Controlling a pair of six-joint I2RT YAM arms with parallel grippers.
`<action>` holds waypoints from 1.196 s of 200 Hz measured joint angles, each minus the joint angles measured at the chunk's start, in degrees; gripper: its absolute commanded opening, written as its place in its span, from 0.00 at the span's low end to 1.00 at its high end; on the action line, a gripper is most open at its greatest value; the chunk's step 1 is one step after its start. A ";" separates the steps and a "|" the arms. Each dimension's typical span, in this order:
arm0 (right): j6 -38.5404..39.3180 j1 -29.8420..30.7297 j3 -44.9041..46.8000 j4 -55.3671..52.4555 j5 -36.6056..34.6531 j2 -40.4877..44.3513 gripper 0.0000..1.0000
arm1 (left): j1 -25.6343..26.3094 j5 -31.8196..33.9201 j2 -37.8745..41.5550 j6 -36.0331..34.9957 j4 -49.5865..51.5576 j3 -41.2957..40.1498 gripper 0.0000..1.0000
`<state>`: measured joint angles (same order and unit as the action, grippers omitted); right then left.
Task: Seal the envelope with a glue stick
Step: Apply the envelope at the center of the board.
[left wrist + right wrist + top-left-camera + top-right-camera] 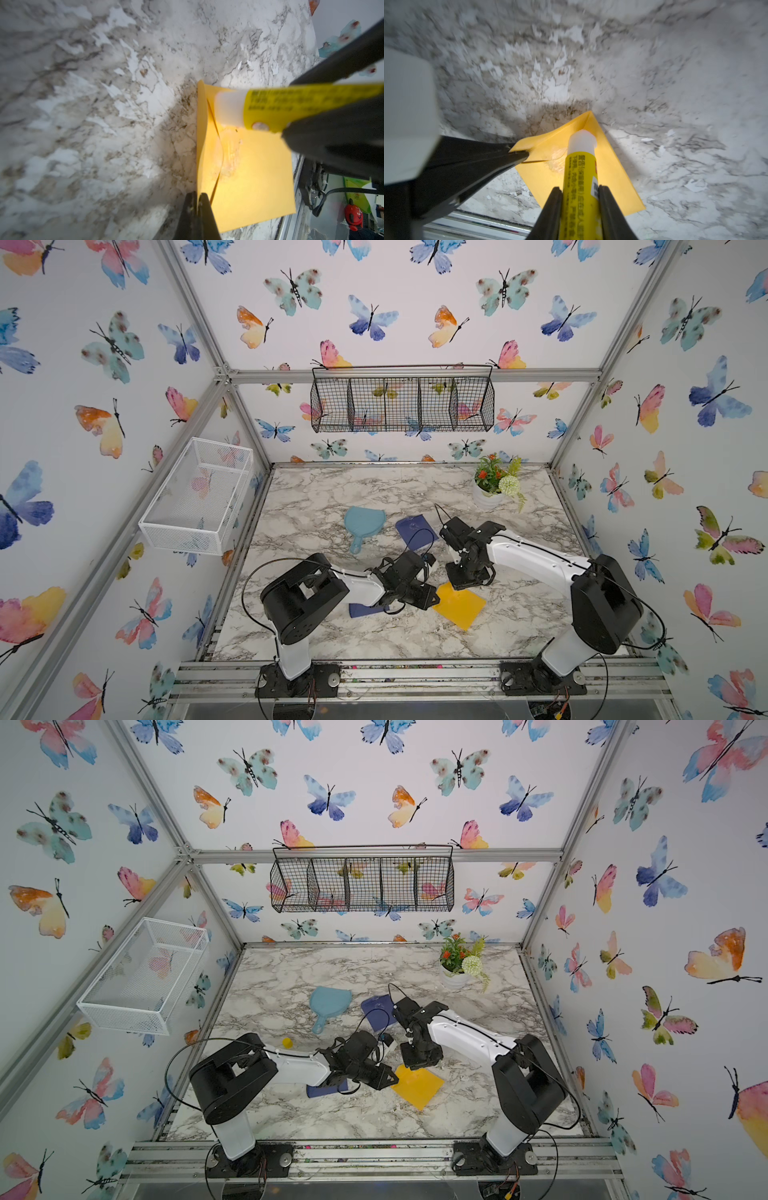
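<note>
Shows glue stick [581,166] clamped in right pincer [580,189], long axis running straight out from the jaws. Puts white tip at the fold of opened yellow envelope [612,176], just beside glossy smear [556,160]; cannot tell contact. Pinches flap [550,133] edge in left pincer [519,152], jaws together on paper, raised beside the tip. Rests envelope on desk [675,104] near front rail. Probably mid-spread; next stroke likely follows fold toward left pincer.
</note>
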<state>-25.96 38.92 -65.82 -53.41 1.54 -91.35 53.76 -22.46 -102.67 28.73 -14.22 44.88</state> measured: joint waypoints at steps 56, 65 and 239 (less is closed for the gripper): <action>1.11 -9.81 -2.60 1.68 1.01 7.56 0.02 | 1.18 8.68 3.06 -3.50 10.01 2.05 0.01; 1.53 -10.56 -2.45 1.68 1.18 7.48 0.02 | 1.46 10.14 3.21 -4.15 11.65 2.71 0.08; 3.54 -12.74 -1.88 1.68 2.40 7.69 0.02 | 0.59 12.98 7.61 -6.27 19.58 9.68 0.19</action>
<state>-22.41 26.17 -67.70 -51.72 3.95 -83.66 54.35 -9.47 -95.07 22.46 5.37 54.57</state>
